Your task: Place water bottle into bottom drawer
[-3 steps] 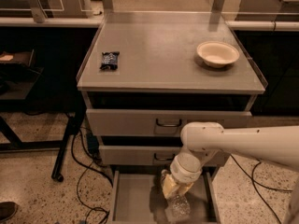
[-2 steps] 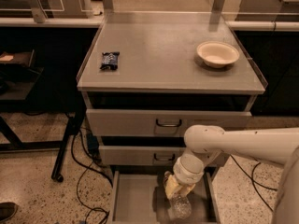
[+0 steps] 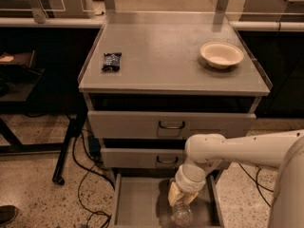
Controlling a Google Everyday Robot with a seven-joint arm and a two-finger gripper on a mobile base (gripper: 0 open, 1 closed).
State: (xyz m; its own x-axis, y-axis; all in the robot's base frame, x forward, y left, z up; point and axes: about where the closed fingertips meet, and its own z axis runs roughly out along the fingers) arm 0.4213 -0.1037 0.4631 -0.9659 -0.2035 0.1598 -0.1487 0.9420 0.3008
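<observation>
My arm (image 3: pixel 247 148) reaches in from the right edge of the view, its white forearm lying almost level in front of the middle drawer (image 3: pixel 137 158). At the rounded elbow it bends sharply downward, and the wrist points down and a little to the left, into the pulled-out bottom drawer (image 3: pixel 140 201). My claw (image 3: pixel 180 199) hangs at the end of that wrist, aimed at the drawer floor, over the right half of the tray. Its pale yellowish fingers (image 3: pixel 174 194) are closed round the upper part of the water bottle (image 3: pixel 183 215). The bottle stands upright beneath them, within the drawer's outline and nearer its right wall than its left. I cannot tell whether the bottle's base touches the grey floor, since it sits at the very bottom edge of the view.

Above my elbow, the middle drawer and the top drawer (image 3: pixel 128 125) are both closed, each with a dark handle at its centre. On the counter (image 3: pixel 161 75) a small dark snack packet (image 3: pixel 111 61) lies near the left edge and a white bowl (image 3: pixel 222 54) sits toward the right edge, the two well apart
</observation>
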